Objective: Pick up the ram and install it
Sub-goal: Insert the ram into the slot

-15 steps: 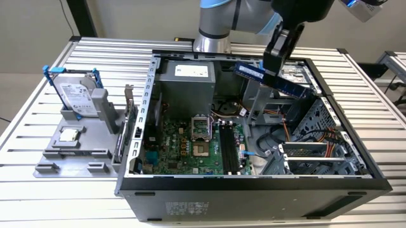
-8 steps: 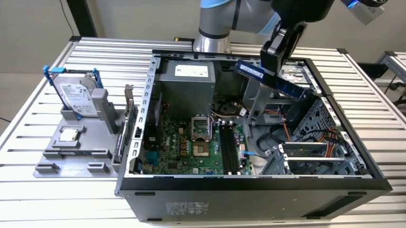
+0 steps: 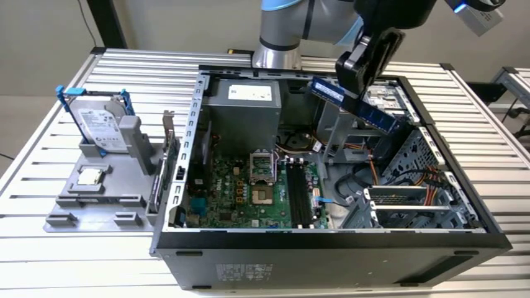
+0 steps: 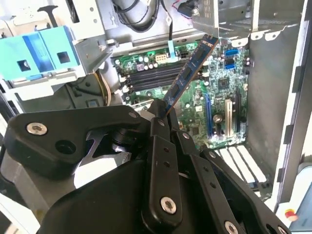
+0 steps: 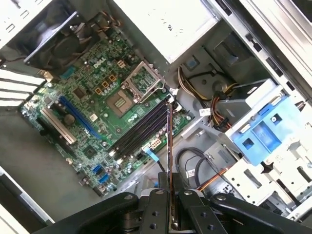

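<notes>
The table (image 3: 37, 155) is made of silver metal slats. On it rest an open computer case (image 3: 331, 257) and, just beside it on the exterior view's left, a low grey holder (image 3: 91, 208).

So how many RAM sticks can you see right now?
1. The ram is clamped in the gripper, tilted above the open computer case. The black slots on the motherboard look empty. Another stick could be hidden behind the case's metal parts.
</notes>
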{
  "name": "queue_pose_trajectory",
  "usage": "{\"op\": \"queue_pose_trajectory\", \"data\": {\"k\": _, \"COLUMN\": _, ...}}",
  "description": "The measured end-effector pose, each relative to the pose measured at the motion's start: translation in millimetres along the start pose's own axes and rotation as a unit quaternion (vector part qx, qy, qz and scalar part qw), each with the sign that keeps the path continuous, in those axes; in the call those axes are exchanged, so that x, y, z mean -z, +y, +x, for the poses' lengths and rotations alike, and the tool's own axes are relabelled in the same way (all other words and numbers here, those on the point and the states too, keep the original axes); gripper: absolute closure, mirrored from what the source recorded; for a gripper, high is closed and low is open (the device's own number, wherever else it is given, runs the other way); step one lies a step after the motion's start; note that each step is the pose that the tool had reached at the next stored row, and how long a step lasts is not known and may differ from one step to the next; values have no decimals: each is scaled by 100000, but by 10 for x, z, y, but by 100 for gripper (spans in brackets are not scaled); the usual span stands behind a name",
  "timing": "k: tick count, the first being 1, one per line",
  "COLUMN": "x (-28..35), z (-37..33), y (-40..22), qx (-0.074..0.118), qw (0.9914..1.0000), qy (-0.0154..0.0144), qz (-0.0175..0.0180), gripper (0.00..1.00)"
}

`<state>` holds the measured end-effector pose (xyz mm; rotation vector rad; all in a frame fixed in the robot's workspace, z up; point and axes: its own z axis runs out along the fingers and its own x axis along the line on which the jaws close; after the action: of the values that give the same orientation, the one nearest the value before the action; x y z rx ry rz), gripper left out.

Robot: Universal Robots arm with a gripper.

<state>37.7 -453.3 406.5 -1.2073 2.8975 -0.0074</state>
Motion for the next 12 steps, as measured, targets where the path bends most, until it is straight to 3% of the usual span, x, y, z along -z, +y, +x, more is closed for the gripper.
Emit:
{"op": "queue_pose_trajectory", "data": {"k": 7, "x": 1, "z": 0, "y": -1, "qx": -4062, "qw": 99917, "qy": 10, "qz": -12, "gripper": 100}}
{"op": "queue_pose_trajectory", "data": {"k": 12, "x": 0, "z": 1, "y": -1, "qx": -6977, "qw": 99756, "qy": 11, "qz": -24, "gripper": 100}}
